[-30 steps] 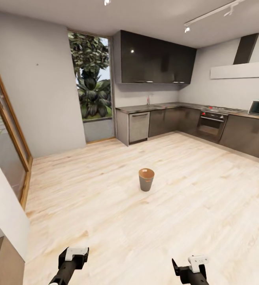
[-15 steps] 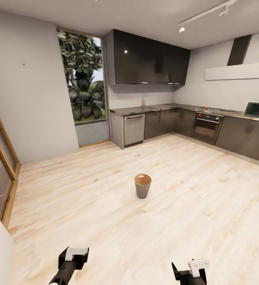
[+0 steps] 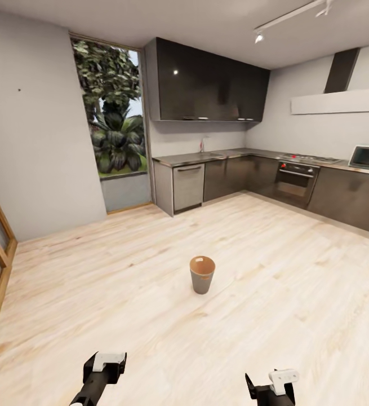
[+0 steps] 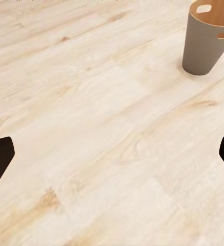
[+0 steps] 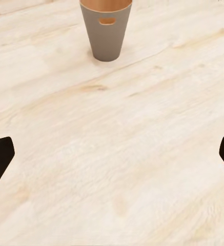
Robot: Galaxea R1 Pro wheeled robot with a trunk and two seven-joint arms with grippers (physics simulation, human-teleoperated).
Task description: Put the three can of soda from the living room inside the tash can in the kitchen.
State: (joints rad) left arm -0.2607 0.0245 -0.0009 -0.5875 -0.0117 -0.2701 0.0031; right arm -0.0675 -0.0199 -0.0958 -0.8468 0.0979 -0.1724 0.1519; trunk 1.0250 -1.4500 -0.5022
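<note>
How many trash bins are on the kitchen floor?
1. The tash can stands upright, alone on the pale wood floor, ahead of both claws.

A home kitchen: glossy dark wall cabinets above a steel counter; right of them a built-in oven (red knobs); pale wood plank floor below.

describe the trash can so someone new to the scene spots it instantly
Start at the dark kitchen cabinets along the far walls, then come toward the robot across the pale wood floor. The trash can stands alone mid-floor: a small tapered round bin, grey outside, brown inside, with slot handles near its rim.
</note>
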